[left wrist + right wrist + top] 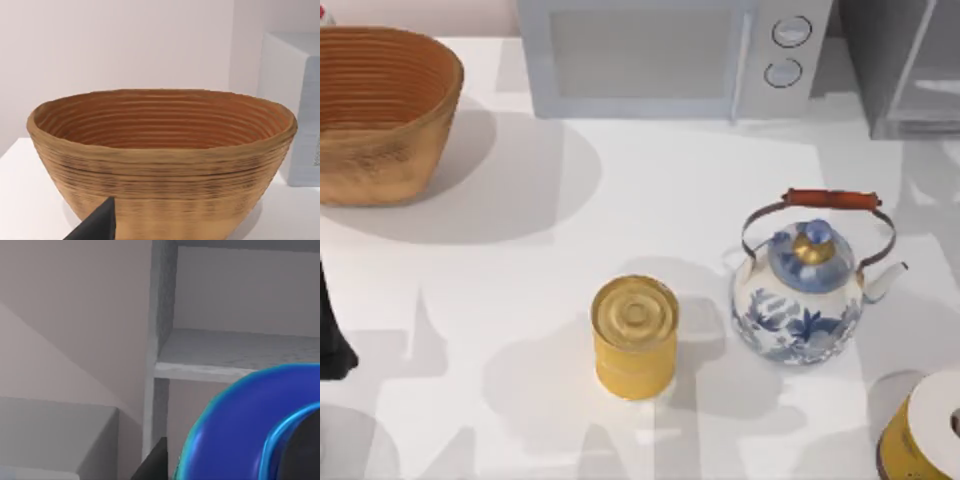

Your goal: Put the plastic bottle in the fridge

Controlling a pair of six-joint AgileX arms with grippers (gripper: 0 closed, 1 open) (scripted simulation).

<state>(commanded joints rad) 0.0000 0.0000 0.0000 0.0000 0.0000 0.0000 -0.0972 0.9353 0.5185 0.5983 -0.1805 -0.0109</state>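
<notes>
The right wrist view looks into the open fridge (235,347): a grey shelf and a grey side wall are in front of it, so this arm is most likely raised before the cavity to set its load on a shelf. Close to that camera is the plastic bottle (240,430), a rounded, glossy deep-blue body with a lighter cyan rim. I judge that the right jaws are closed on it, because it sits so close against the wrist with one dark finger beside it, but the contact itself is hidden.

In the top view the fridge (910,70) stands at the desk's far right corner, next to the microwave (670,55). The left arm (332,335) is parked at the left edge of the desk, facing the woven basket (160,160). Whether its jaws are open or closed I cannot tell. The yellow can (635,335) and the kettle (805,290) stand untouched near the middle.
</notes>
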